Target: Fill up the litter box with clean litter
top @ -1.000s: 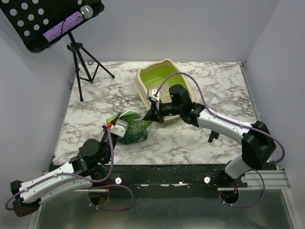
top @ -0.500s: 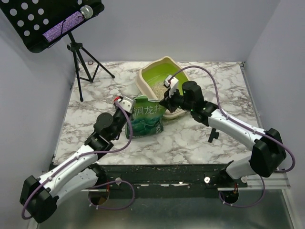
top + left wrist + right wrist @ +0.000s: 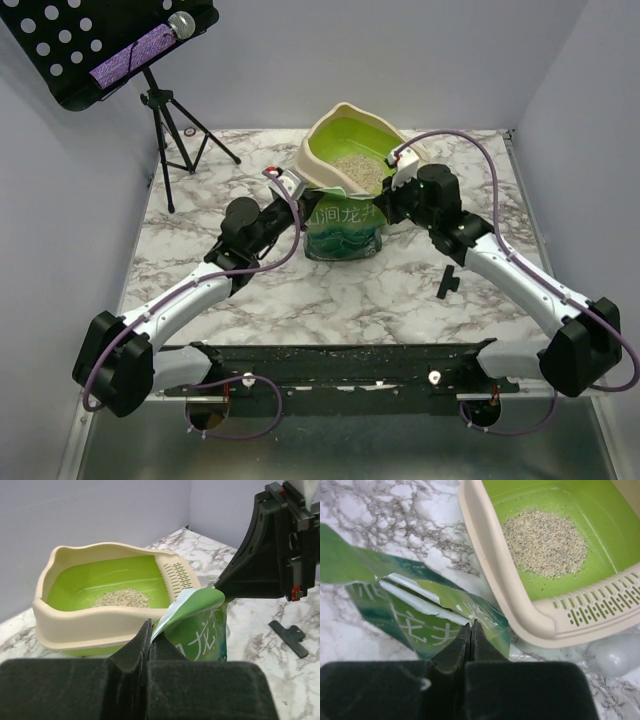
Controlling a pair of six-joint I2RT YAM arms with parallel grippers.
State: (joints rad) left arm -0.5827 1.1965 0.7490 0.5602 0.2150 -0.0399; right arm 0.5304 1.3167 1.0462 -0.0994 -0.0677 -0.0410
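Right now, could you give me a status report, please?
Left gripper and right gripper shut on litter bag. Litter box holds small litter patch. Black clip lies aside.

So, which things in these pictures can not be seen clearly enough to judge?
- Inside of the green bag: every view, its crumpled top hides how much remains.
- Bag's lower half: left wrist view, the left gripper covers it.
- A pale round thing by the litter box rim: right wrist view, blurred, cut by the edge.
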